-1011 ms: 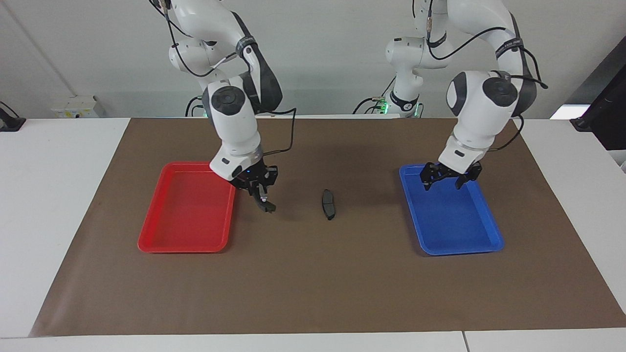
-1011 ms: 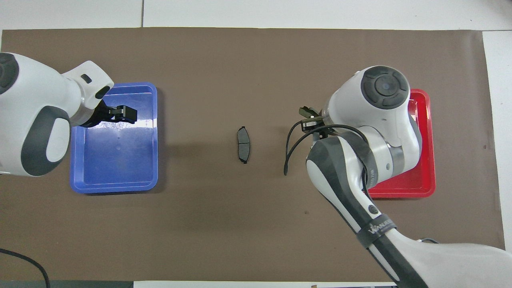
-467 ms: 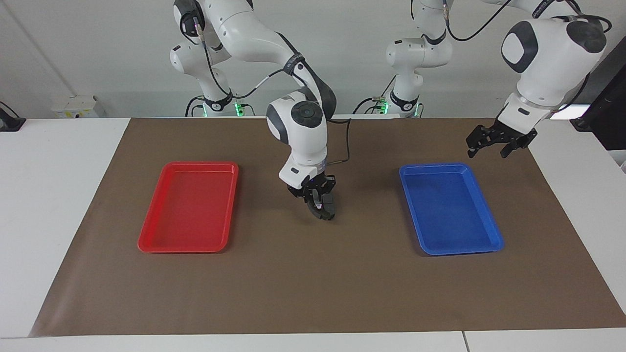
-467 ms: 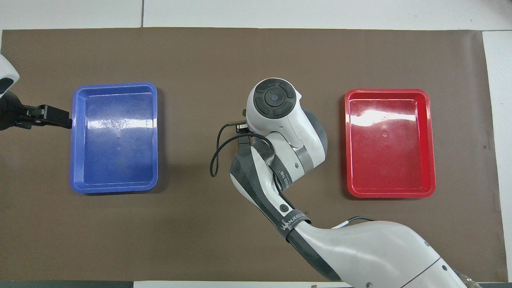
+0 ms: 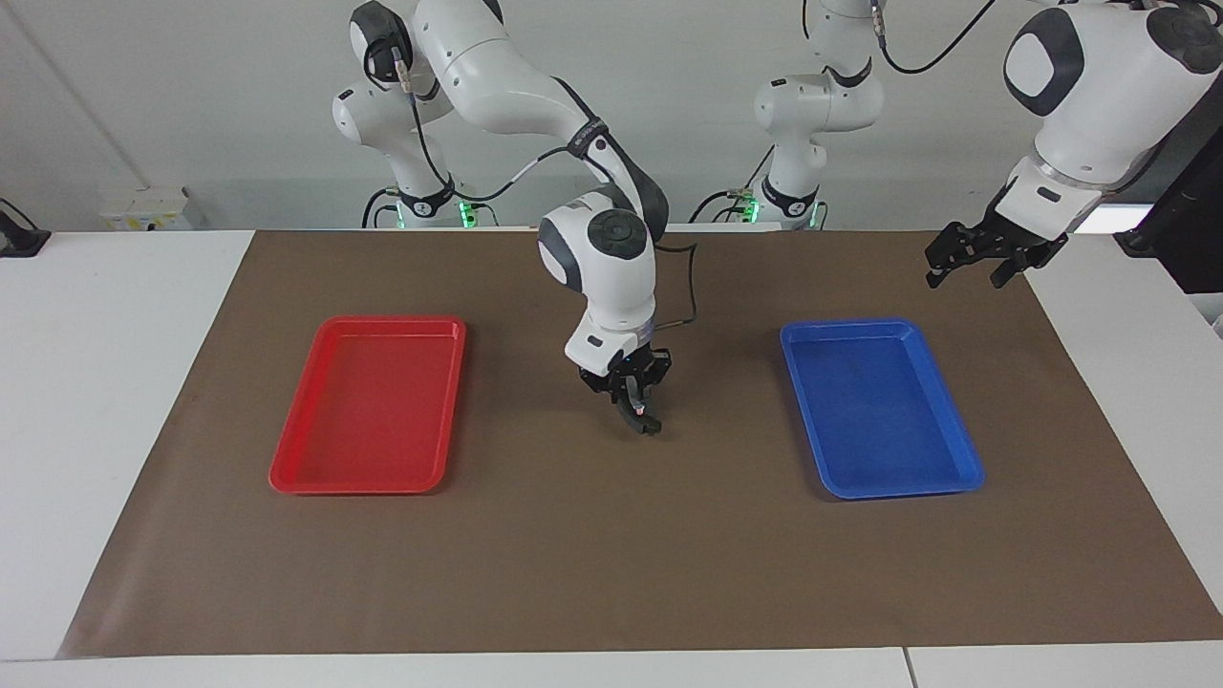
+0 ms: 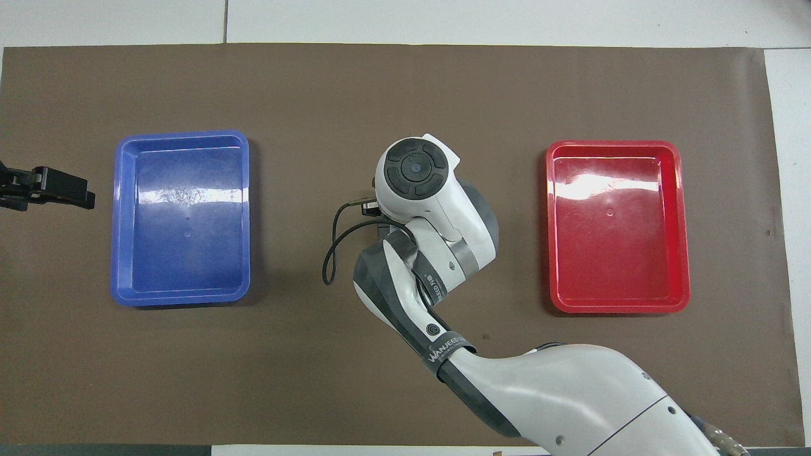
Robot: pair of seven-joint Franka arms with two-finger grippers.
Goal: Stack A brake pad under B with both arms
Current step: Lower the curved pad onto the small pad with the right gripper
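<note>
- Right gripper [image 5: 638,409] is hanging low over the centre of the brown mat [image 5: 573,564], with a flat dark brake piece [image 5: 649,426] at its tip; I cannot tell its grip.
- Hard, smooth pieces are risking a skewed, sliding stack.
- Left gripper [image 5: 984,260] is waiting raised at two o'clock, spread wide.

Place: a robotics lab or test cell.
Arms: two white robot arms bolted at one end of the surface [image 5: 115,382], green status lights at their bases.
Surface: white tabletops pushed together, covered by a plain brown mat [image 5: 611,554].
Props: a red tray [image 5: 287,473] and a blue tray [image 5: 965,478], laid out symmetrically.
Surroundings: bare pale wall, loose cabling, a wall socket box [image 5: 148,208].
</note>
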